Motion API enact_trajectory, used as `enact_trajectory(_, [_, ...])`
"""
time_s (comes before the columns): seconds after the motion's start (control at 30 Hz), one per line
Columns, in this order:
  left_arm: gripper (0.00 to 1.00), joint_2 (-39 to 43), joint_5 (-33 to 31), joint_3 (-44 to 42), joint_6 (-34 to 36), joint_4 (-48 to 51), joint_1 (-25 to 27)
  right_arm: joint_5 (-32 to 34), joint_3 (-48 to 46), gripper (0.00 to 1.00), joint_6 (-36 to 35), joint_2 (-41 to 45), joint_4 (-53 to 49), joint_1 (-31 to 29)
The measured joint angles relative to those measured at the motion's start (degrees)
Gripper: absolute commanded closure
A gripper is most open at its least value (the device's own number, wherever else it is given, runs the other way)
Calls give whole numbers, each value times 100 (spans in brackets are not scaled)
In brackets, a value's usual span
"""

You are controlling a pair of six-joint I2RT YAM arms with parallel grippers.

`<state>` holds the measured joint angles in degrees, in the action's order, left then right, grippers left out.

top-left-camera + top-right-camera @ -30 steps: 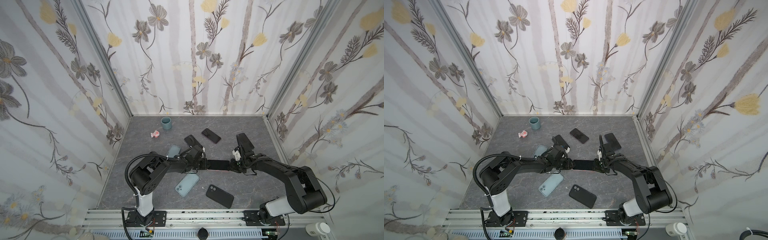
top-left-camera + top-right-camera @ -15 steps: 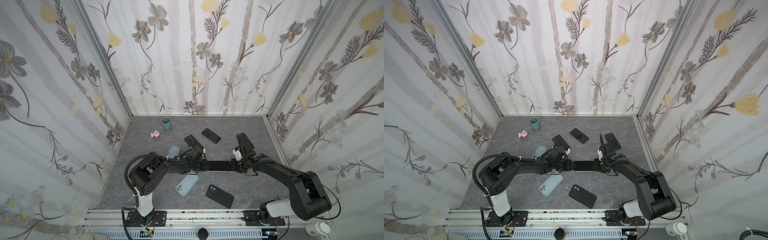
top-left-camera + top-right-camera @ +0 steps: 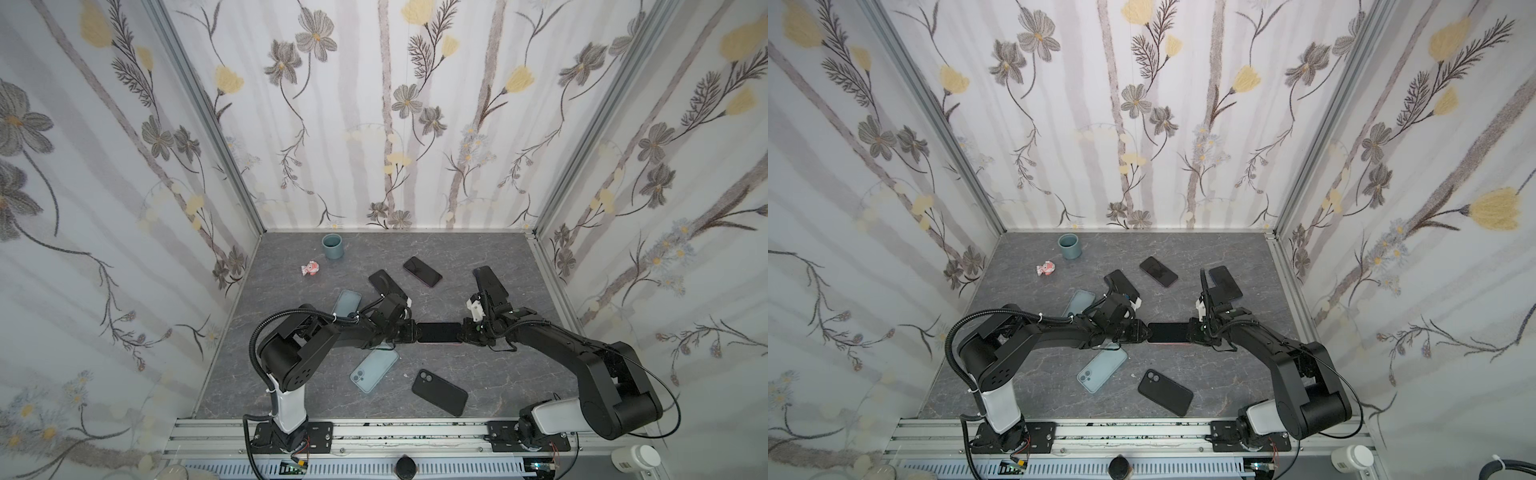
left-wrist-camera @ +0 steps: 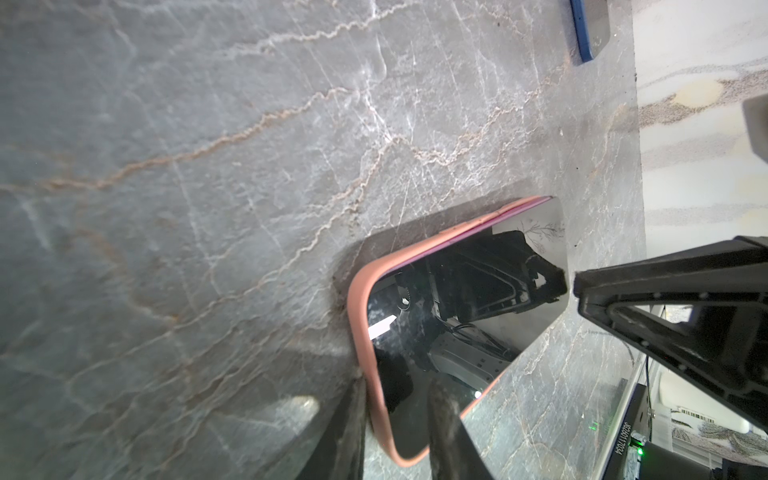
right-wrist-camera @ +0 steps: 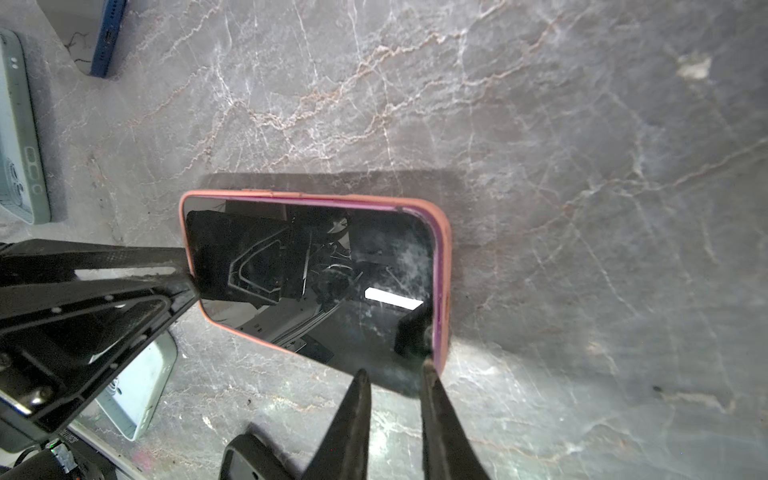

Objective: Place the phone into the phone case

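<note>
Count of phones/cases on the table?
7. Pink-cased phone centre; dark slabs behind it; light-blue ones left-back, left-front; black one front. More may be hidden.

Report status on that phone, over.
Left gripper pinching phone case end; right gripper at far end, grip unclear. Dark phone inside it. Nothing in the way.

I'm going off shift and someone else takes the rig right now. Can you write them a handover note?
Left gripper: shut on one end of the case.
Right gripper: tips at the other end, jaws nearly closed; grip unclear.
Phone lies in the case, screen up, between the grippers.
Done: phone in.
To do: probably press it flush, since its purple edge shows along the rim, then let go.
</note>
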<state>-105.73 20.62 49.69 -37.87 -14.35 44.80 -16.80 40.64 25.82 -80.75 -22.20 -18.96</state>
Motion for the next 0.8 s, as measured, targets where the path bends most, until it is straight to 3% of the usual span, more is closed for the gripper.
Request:
enact_trajectory(0.23, [71, 0, 0, -11, 0, -17, 0, 173, -20, 81, -50, 20, -74, 68])
enact_trajectory(0.43, [71, -2, 4, -22, 0, -37, 0, 42, -87, 93, -85, -195, 31, 68])
enact_trajectory(0.8, [71, -20, 13, -20, 37, -39, -4, 63, -234, 92, -140, -358, 260, 87])
